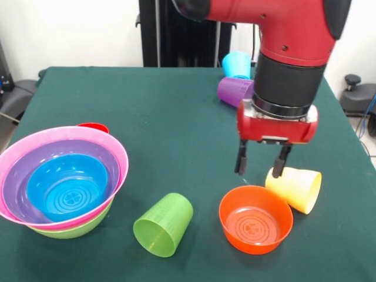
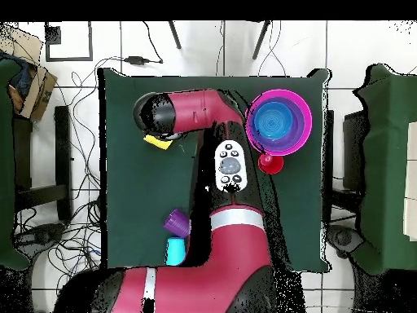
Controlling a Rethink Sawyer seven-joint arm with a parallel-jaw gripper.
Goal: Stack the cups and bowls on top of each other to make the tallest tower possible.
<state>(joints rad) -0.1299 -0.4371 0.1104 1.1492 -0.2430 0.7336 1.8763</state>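
Observation:
The tower stands at the left in the front view: a lime green bowl at the bottom, then pink, purple and a small blue bowl nested inside; in the overhead view its pink rim shows. An orange bowl sits upright, alone. My gripper hangs open just above its far rim, empty. A pale yellow cup lies on its side beside my left finger. A lime green cup lies on its side. Purple and light blue cups lie behind the arm.
A small red round piece sits right behind the tower, touching its rim. In the overhead view the arm hides the orange bowl and the green cup; the purple cup and blue cup show near the table edge.

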